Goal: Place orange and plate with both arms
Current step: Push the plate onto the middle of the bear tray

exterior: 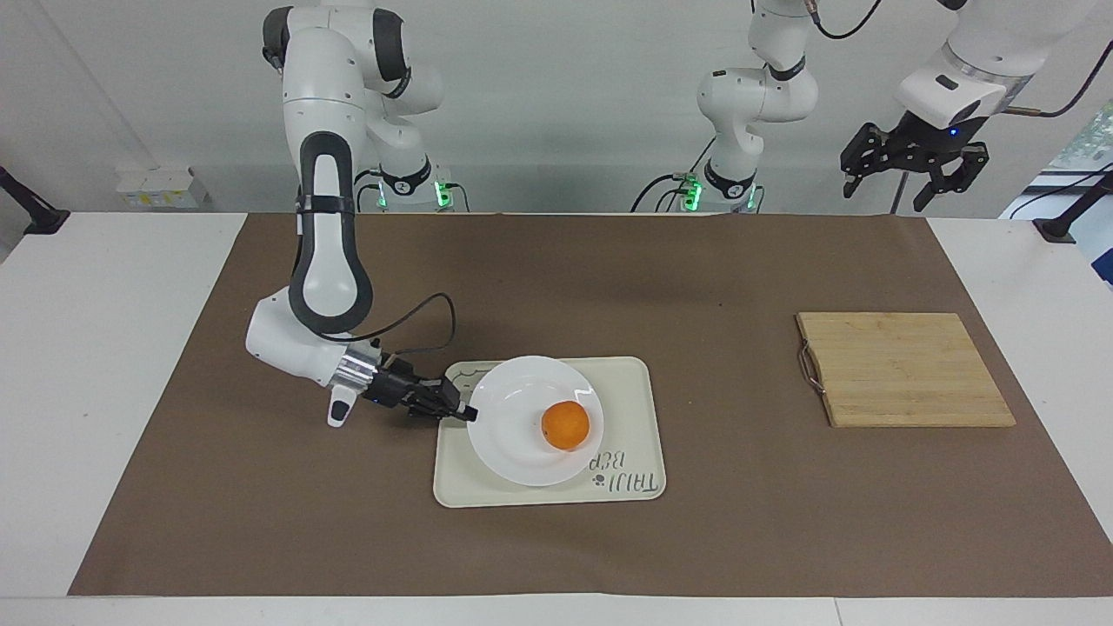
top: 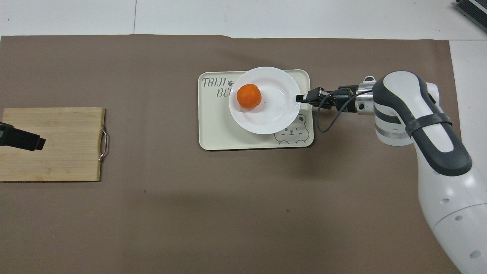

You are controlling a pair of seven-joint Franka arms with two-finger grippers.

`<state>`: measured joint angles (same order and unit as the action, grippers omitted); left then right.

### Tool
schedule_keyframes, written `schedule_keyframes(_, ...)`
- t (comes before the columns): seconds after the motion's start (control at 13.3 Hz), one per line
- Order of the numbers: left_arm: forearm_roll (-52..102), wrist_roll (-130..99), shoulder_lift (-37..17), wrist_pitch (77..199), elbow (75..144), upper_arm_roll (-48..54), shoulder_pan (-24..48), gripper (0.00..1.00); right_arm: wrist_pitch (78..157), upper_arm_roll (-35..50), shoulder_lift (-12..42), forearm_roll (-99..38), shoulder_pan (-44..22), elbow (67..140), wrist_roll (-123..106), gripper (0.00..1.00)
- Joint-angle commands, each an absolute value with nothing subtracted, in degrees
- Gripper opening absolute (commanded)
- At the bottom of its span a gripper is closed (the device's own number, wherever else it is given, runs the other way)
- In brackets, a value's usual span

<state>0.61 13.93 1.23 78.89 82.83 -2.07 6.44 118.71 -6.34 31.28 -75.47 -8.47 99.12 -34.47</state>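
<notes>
Count on desk [exterior: 104, 348]: one orange [exterior: 565, 425], one plate [exterior: 513, 435], one tray [exterior: 626, 409], one cutting board [exterior: 904, 369], one brown mat [exterior: 609, 269]. Two arms, two hands: right hand [exterior: 465, 415], left hand [exterior: 913, 165].

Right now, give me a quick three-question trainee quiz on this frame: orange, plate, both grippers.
1. True or false: the orange lies on the white plate.
2. Which gripper is at the plate's rim? A) left gripper B) right gripper C) neither
3. Fill in: the plate is held just above the cream ____ with the bear drawing.

Key:
1. True.
2. B. The right gripper is shut on the plate's rim at the right arm's end of the tray; the left gripper waits raised over the wooden cutting board, fingers open.
3. Tray.
</notes>
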Motion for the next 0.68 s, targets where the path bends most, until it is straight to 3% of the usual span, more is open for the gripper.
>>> schedule_keyframes(0.0, -0.44, 13.45, 2.02, 79.63, 83.58, -1.76, 6.06, 1.00, 120.23, -6.15, 31.82, -78.40, -9.23, 99.05, -36.12, 0.00)
schedule_keyframes(0.6, -0.44, 13.19, 2.02, 79.45, 83.58, -1.76, 6.41, 1.00, 121.64, -6.15, 33.57, -80.77, -10.63, 99.05, -38.58, 0.00)
